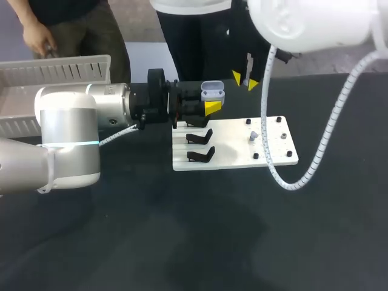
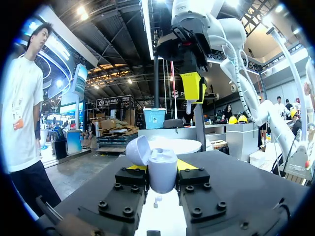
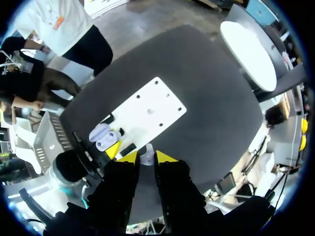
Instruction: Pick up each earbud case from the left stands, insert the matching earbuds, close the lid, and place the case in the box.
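A white slatted box (image 1: pixel 57 71) is seen at the far left of the table (image 1: pixel 182 230), well apart from everything else on it. The left arm is brought in from the left side, and its left gripper (image 1: pixel 211 104) is held level above the far-left edge of the white plate (image 1: pixel 236 159). The fingers of this gripper are clamped from two sides on a pale earbud case (image 2: pixel 162 167), which is held upright with its lid swung open. Just beneath and beside the gripper, three black stands (image 1: pixel 200 137) are set one behind the other on the left part of the plate. On the right part of the plate several small pieces (image 1: pixel 254 135) are fixed, too small to be identified. Further right, the right gripper (image 1: pixel 244 79) is hung from above, tips pointed downward, near the open case but apart from it. Its fingers are drawn nearly together and are closed on a small white earbud (image 3: pixel 146 157), which is seen between the yellow tips.
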{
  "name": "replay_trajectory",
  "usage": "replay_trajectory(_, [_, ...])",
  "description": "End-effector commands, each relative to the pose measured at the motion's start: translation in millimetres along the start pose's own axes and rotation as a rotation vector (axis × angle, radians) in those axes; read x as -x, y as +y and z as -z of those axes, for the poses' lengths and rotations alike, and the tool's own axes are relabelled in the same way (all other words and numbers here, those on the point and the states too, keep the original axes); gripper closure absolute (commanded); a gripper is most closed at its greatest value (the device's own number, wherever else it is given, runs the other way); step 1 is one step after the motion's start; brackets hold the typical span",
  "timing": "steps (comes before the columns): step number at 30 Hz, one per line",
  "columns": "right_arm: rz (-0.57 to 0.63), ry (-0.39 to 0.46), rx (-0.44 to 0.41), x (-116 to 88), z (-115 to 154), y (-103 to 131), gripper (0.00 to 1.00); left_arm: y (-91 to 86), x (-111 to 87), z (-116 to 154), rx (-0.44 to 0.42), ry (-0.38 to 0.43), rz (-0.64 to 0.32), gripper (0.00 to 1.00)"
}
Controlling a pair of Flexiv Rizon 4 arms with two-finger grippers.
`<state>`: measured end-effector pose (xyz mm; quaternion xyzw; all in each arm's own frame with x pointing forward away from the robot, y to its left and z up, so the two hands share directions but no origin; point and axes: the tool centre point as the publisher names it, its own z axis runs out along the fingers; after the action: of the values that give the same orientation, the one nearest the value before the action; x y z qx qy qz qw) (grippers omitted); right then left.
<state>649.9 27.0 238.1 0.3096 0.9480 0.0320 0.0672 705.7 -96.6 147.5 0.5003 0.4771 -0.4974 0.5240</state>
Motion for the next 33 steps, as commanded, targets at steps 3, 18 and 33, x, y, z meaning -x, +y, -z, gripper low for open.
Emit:
replay_trajectory(3, [0.004, 0.012, 0.029, -5, -2, 3, 1.0, 0.1, -0.4, 0, 0.002, -0.002, -0.002, 1.0])
replay_trajectory(18, [0.12, 0.05, 0.001, -4, -10, 37, 1.0, 0.1, -0.4, 0, 0.002, -0.002, -0.002, 1.0])
replay_trajectory(33, [0.213, 0.06, 0.005, -5, -21, 60, 1.0, 0.1, -0.4, 0, 0.002, -0.002, -0.002, 1.0])
